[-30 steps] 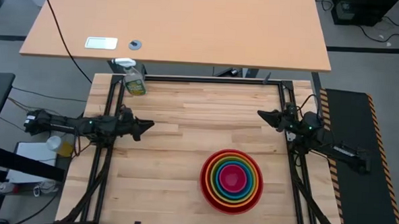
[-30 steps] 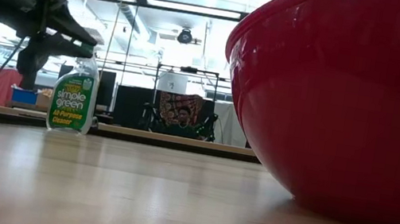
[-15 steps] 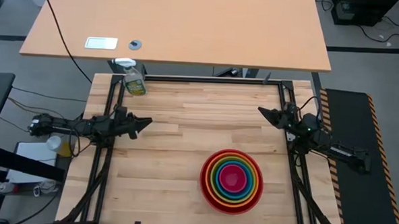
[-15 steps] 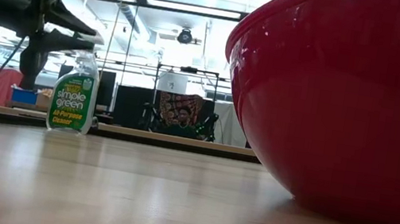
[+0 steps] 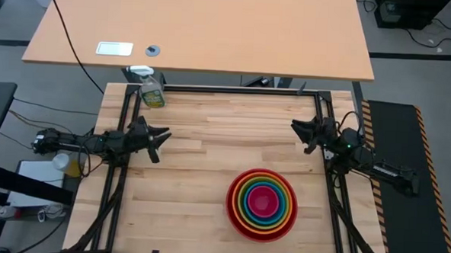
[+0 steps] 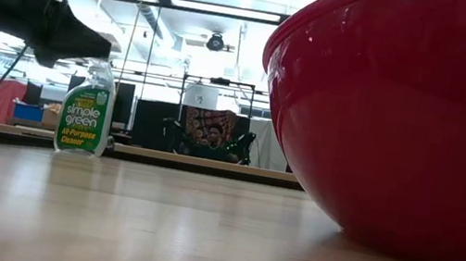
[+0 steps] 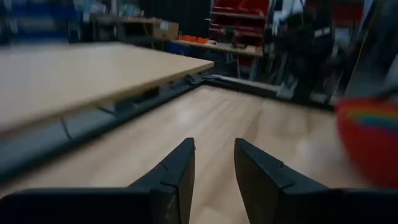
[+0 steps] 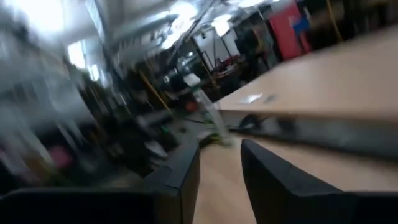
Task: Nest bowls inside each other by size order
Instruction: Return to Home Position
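Note:
The five bowls stand nested in one stack on the table at the near right. The red bowl (image 5: 231,212) is outermost, then orange, lime green and blue, with the magenta-pink bowl (image 5: 262,202) in the middle. The red bowl's wall (image 6: 403,120) fills the low view's right, and the stack also shows in the left wrist view (image 7: 370,134). My left gripper (image 5: 162,136) is open and empty above the table's left side. It also shows in the low view (image 6: 88,40). My right gripper (image 5: 295,129) is open and empty above the table's right side, beyond the stack.
A yellow-green spray bottle (image 5: 152,93) stands upright at the table's far left corner and also shows in the low view (image 6: 84,121). A black frame runs along the table's edges. A larger light desk (image 5: 199,34) lies beyond the far edge. Bare wood lies between the arms.
My left gripper has stayed near the same spot and rolled about its wrist. My right gripper has also rolled about its wrist, staying near the same spot. The bowls have not moved.

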Controlling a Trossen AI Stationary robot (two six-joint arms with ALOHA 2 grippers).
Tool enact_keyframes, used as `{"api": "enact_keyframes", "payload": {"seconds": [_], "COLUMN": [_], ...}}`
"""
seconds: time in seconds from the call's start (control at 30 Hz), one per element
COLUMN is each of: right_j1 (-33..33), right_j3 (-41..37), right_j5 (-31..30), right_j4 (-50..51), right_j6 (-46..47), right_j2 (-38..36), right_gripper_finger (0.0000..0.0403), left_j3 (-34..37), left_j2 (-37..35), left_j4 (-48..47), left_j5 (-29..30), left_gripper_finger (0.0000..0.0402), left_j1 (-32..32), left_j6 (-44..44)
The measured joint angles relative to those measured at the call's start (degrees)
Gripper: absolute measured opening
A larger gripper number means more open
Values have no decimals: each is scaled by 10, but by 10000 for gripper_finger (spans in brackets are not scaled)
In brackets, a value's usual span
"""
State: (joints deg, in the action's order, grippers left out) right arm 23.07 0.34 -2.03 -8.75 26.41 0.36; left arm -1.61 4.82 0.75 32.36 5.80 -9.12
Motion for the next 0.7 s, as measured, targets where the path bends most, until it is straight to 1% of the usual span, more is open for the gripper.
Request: {"api": "enact_keyframes", "payload": {"seconds": [0.03,0.1,0.13,0.2,0.27,0.7], "right_j1": [0,0,0,0,0,0], "right_j3": [0,0,0,0,0,0], "right_j5": [2,3,3,2,2,2], "right_j4": [2,6,6,5,5,5], "right_j6": [-71,-204,-251,-311,-329,-326], "right_j2": [0,0,0,0,0,0], "right_gripper_finger": [126,126,126,126,126,126], "left_j3": [0,0,0,0,0,0], "left_j2": [0,0,0,0,0,0], "left_j4": [0,0,0,0,0,0], "left_j5": [0,0,0,0,0,0], "left_gripper_finger": [114,114,114,114,114,114], "left_j1": [0,0,0,0,0,0], "left_j6": [38,86,100,110,111,112]}}
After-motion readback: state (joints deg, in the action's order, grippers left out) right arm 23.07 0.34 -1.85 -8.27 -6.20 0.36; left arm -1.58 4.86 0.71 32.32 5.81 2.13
